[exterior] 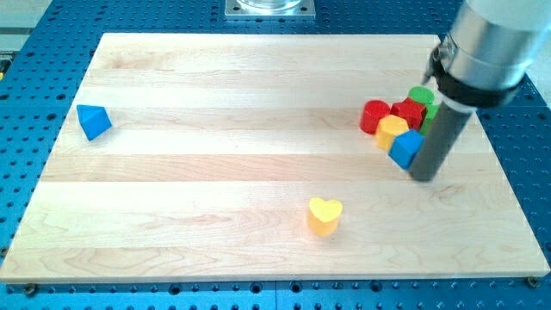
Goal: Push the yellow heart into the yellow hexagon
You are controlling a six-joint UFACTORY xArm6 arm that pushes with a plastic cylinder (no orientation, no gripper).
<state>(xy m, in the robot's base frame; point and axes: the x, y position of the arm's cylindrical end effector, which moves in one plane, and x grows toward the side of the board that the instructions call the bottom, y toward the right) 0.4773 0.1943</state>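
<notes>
The yellow heart (325,215) lies alone on the wooden board near the view's bottom centre. The yellow hexagon (391,130) sits in a tight cluster at the view's right, touching a red cylinder-like block (374,115), a red block (408,112) and a blue block (405,148), with green blocks (421,96) behind the red block. My tip (423,176) rests on the board just right of the blue block, at the cluster's lower right edge, far right of and above the heart.
A blue triangular block (93,120) lies at the view's left. The wooden board (215,172) sits on a blue perforated base. The arm's grey body (486,47) hangs over the board's upper right corner.
</notes>
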